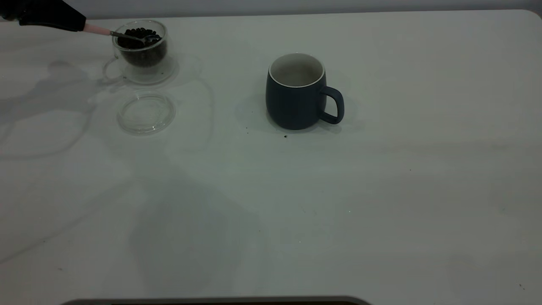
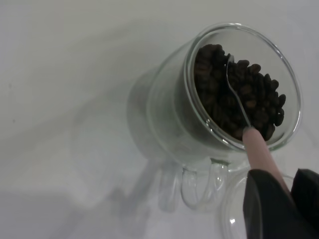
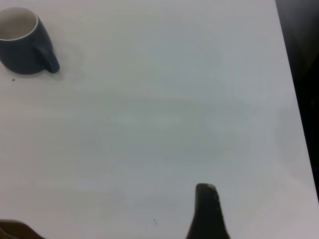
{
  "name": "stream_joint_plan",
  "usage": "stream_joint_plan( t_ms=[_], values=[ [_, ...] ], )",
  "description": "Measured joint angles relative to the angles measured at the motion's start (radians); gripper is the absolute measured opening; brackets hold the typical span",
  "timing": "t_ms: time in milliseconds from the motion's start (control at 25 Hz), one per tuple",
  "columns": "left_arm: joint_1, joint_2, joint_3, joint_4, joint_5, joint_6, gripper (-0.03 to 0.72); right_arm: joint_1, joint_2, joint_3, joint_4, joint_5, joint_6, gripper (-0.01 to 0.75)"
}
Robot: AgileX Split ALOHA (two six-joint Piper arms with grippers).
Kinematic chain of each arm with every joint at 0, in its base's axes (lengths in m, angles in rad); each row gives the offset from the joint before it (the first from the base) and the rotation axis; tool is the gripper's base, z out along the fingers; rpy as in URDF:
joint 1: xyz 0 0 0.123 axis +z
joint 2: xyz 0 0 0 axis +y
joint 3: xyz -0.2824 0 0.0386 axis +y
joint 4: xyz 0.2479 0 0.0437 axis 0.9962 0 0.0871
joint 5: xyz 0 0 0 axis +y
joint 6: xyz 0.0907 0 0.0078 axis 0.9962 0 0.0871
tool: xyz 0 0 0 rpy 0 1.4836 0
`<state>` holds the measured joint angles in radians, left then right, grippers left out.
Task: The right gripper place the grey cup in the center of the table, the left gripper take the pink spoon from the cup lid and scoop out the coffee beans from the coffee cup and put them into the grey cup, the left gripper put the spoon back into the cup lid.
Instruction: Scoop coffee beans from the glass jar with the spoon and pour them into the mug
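The pink spoon [image 1: 123, 35] is being gripped at its handle by the left pincer [image 1: 78, 24], its long axis pointing bowl-first, slightly downward, into the coffee beans [image 1: 142, 36] in the coffee cup [image 1: 142, 53]. The grey cup [image 1: 296, 93] is being left upright mid-surface, handle pointing right. The right pincer is nearly fully open.

Wide, plain white table [image 1: 381, 203] bearing two vessels. A rounded dark blue-grey mug [image 1: 296, 99] with pale interior stands upright near the centre; well apart from it stands a clear double-walled glass cup [image 1: 142, 55]. A flat round clear glass lid [image 1: 146, 112] lies just beside that glass cup, on its nearer side.
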<state>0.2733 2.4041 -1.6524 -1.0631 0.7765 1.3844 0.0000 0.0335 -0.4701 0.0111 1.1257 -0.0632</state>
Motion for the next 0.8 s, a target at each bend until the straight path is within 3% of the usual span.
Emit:
stream_joint_plan(
  t_ms=[800],
  values=[
    [0.041,0.0,0.0,0.002,0.086,-0.267,0.127,0.0,0.0,0.0,0.0,0.0,0.0,0.59]
  ],
)
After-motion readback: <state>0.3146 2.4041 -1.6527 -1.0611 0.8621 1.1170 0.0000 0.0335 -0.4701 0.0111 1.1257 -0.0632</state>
